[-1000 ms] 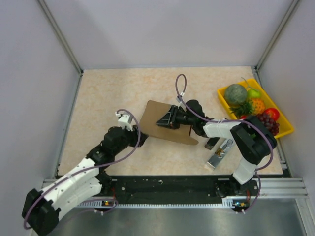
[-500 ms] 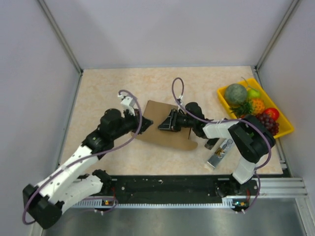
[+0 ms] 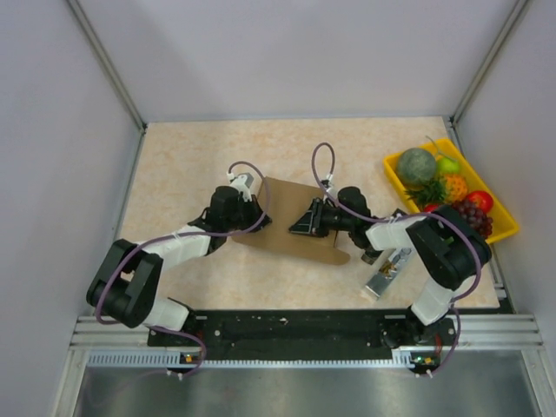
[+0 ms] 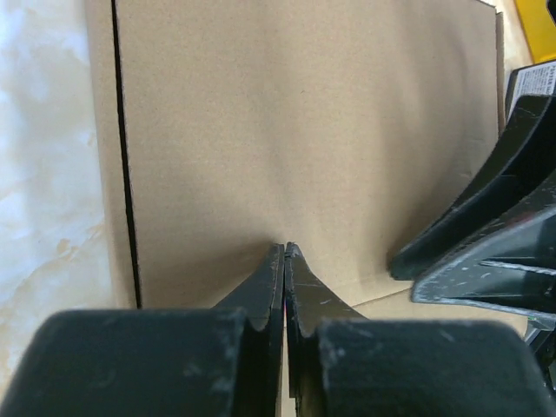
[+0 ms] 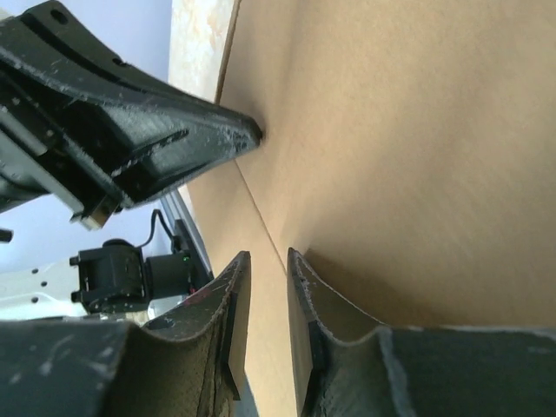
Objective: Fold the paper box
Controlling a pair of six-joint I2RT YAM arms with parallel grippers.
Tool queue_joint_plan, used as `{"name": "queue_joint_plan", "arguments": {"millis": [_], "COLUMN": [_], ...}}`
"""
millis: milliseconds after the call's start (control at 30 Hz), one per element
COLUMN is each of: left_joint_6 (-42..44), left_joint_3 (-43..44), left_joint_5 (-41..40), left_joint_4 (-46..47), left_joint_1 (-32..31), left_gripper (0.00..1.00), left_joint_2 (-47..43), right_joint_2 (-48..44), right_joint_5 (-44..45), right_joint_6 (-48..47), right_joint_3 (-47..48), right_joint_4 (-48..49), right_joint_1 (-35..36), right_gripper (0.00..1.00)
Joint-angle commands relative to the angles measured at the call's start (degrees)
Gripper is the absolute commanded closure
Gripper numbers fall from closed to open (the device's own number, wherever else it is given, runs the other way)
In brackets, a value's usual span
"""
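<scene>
With the box (image 3: 282, 217) lying mid-table, the left gripper (image 4: 285, 248) clenched empty with its tips on the panel from 9 o'clock, and the right gripper (image 5: 268, 261) at 3 o'clock narrowly parted around nothing, a sideways push could skid the ungripped box or crease it off-line.

The paper box (image 3: 282, 228) is plain brown cardboard, mostly formed and standing near the middle of the table (image 3: 191, 165), turned a little askew. It looks mostly folded up, though the front flap is still out. A dark cut line (image 4: 124, 156) runs close beside one edge
</scene>
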Motion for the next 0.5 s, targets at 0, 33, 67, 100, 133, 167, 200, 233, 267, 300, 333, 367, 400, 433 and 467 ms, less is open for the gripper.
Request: {"name": "queue_joint_plan", "arguments": {"millis": [0, 33, 67, 100, 133, 167, 200, 233, 267, 300, 333, 367, 400, 433, 467], "left_joint_6": [0.48, 0.57, 0.57, 0.57, 0.66, 0.31, 0.14, 0.13, 0.05, 0.13, 0.57, 0.66, 0.75, 0.92, 0.93], "left_joint_3": [-4.29, -4.47, -4.73, -5.17, -5.35, -5.70, -6.40, -6.76, -7.11, -7.46, -7.46, -7.46, -7.38, -7.29, -7.20], "left_joint_5": [-1.40, -1.58, -1.84, -1.76, -1.58, -1.32, -1.23, -1.31, -1.58, -1.58, -1.58, -1.67, -1.67, -1.41, -1.06], "left_joint_4": [5.39, 5.39, 5.39, 5.56, 6.09, 6.44, 6.88, 7.14, 7.49, 7.50, 7.32, 6.80, 6.53, 6.27, 5.83], "left_joint_1": [0.31, 0.31, 0.31, 0.31, 0.31, 0.31, 0.31, 0.31, 0.31, 0.31, 0.31, 0.31, 0.40, 0.31, 0.31], "left_gripper": [1.00, 1.00, 1.00, 1.00, 1.00, 1.00, 1.00, 1.00, 1.00, 1.00, 1.00, 1.00, 1.00, 1.00, 1.00], "left_joint_2": [1.37, 1.37, 1.45, 1.63, 1.54, 1.63, 1.63, 1.46, 1.28, 1.19, 1.19, 1.28, 1.19, 1.10, 0.06], "right_joint_2": [-7.60, -8.49, -9.63, -9.99, -10.51, -11.04, -11.57, -11.75, -11.75, -11.14, -10.78, -10.52, -9.99, -9.55, -9.90], "right_joint_5": [-3.62, -4.07, -4.51, -5.73, -6.09, -6.18, -6.10, -6.10, -6.10, -5.92, -5.83, -5.66, -5.74, -6.27, -6.80], "right_joint_6": [-1.09, -0.66, -0.39, -0.13, -0.04, -0.21, -0.65, -1.96, -2.58, -3.28, -4.59, -5.04, -5.40, -5.40, -5.31], "right_joint_3": [-4.17, -5.05, -7.06, -8.38, -9.70, -12.32, -13.65, -14.89, -17.16, -18.14, -19.72, -20.34, -20.70, -20.96, -20.88], "right_joint_4": [-0.53, -0.44, 0.00, 1.83, 2.54, 2.81, 2.99, 2.81, 2.99, 2.99, 3.08, 3.25, 3.60, 4.30, 4.39], "right_joint_1": [-3.03, -4.87, -5.67, -6.63, -8.30, -9.18, -9.98, -10.85, -12.52, -13.40, -14.19, -15.25, -15.78, -15.96, -16.05], "right_gripper": [0.77, 0.77, 0.78, 0.78, 0.78, 0.78, 0.78, 0.79, 0.79, 0.79, 0.79, 0.79, 0.79, 0.80, 0.81]}}
